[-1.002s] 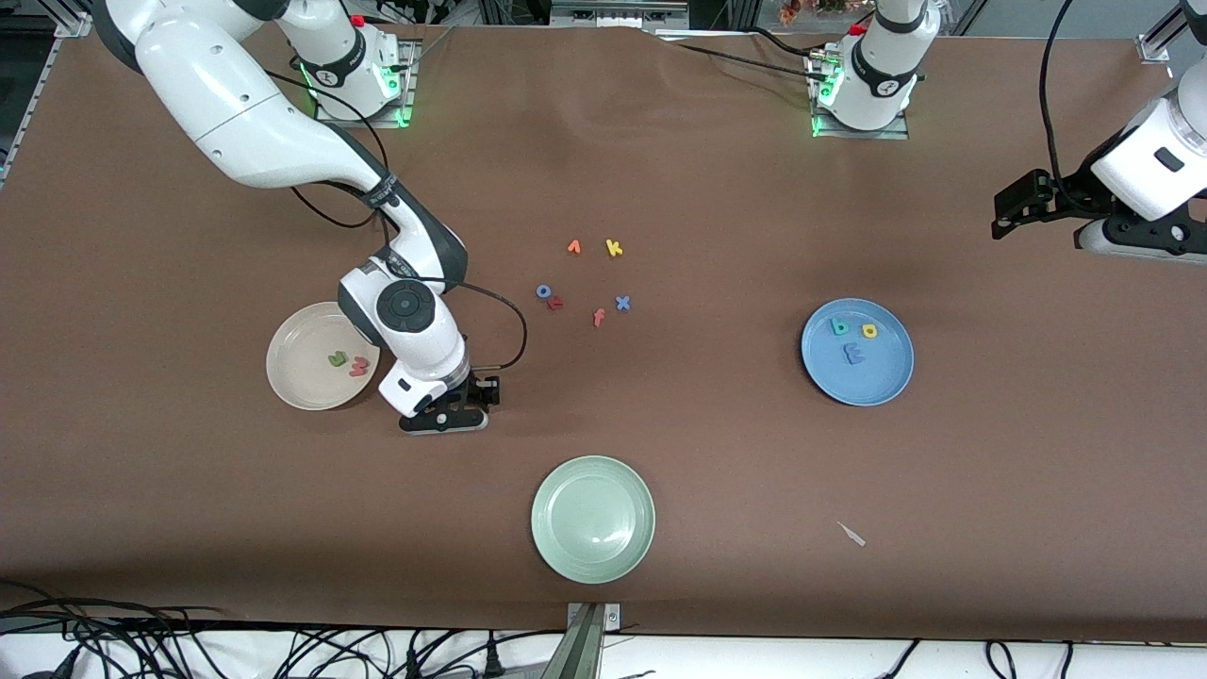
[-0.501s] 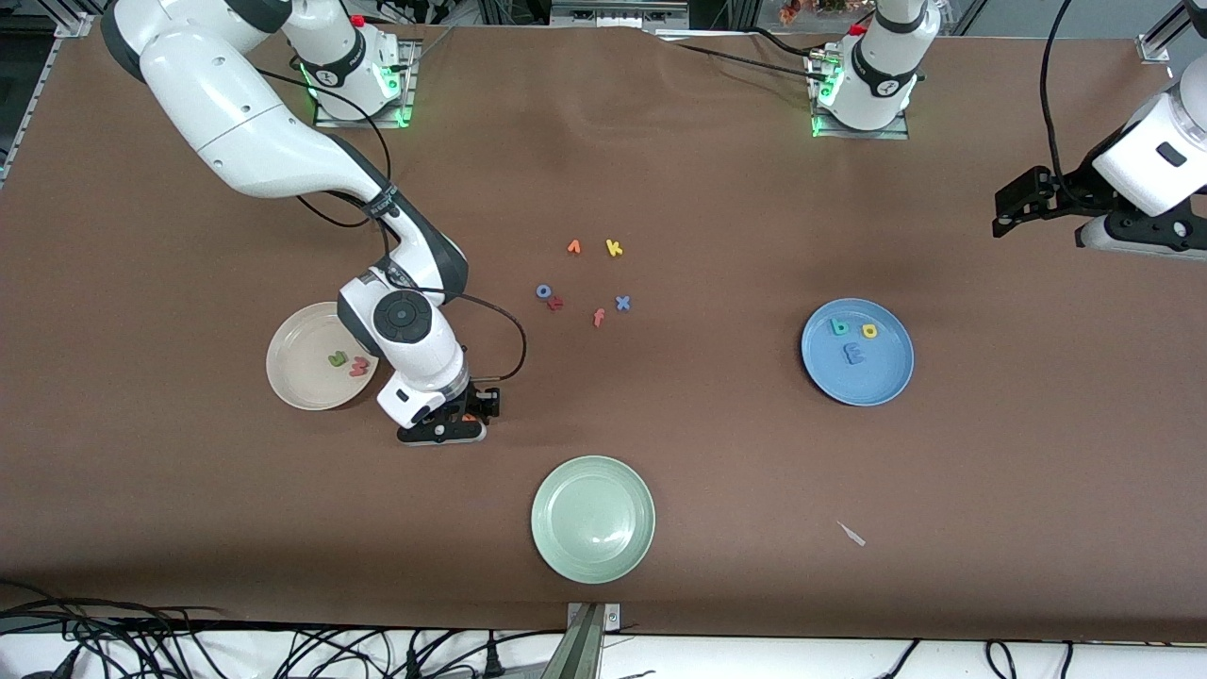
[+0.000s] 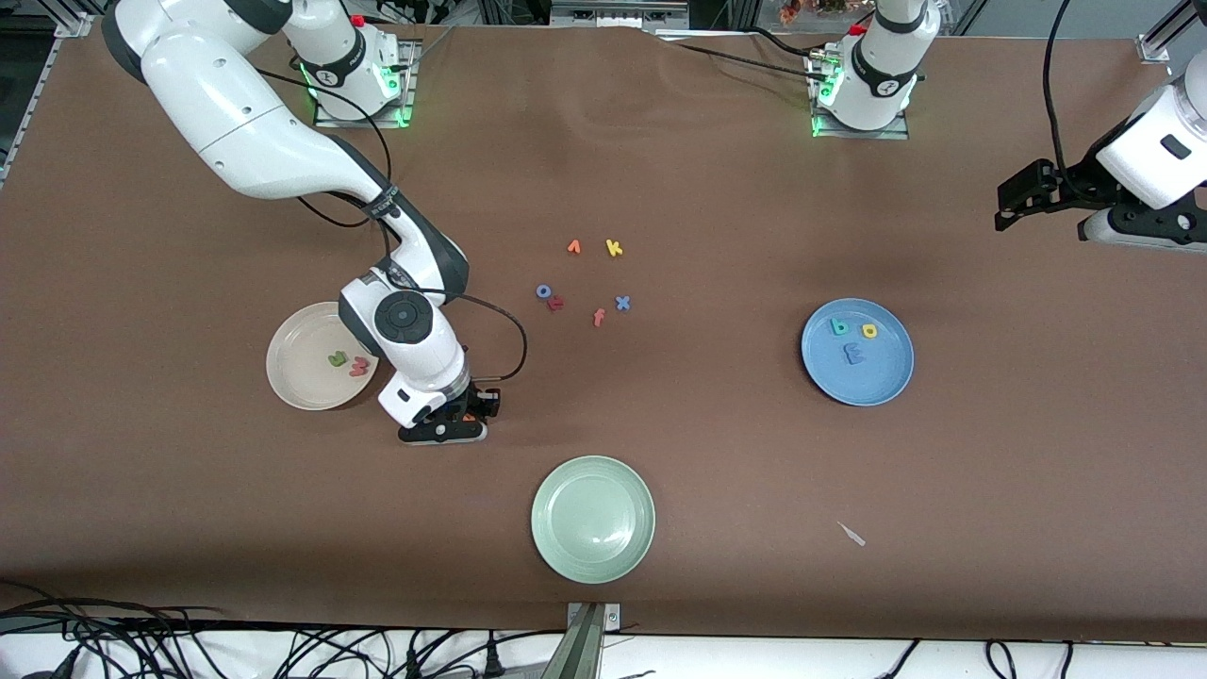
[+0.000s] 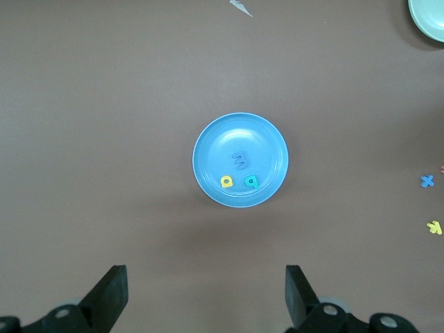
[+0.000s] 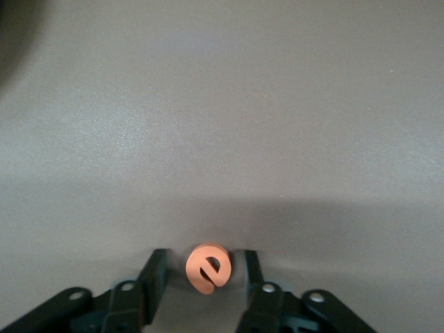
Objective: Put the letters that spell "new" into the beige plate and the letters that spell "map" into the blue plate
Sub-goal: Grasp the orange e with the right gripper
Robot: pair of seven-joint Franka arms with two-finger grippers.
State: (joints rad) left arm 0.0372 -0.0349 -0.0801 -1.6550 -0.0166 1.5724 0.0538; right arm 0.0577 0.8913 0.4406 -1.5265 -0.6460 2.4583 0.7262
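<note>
Since a second ago the right hand [image 5: 202,277] has stayed low at the surface [image 3: 717,443] beside the beige plate [image 3: 297,387], its fingers [image 5: 154,274] narrowing around the orange "e" [image 5: 207,268], though whether they touch it yet I cannot tell. Light, soft foam, it probably wants a gentle pinch across its round edges. The left hand [image 4: 205,295] waits wide apart above the blue plate [image 4: 208,149].

Even overhead light, soft shadows under arms; right wrist view slightly blurred.

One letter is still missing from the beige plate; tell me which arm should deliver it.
Right. The right gripper is down at the table with its fingers around the orange e, beside the beige plate. The left gripper waits open, high above the blue plate.
</note>
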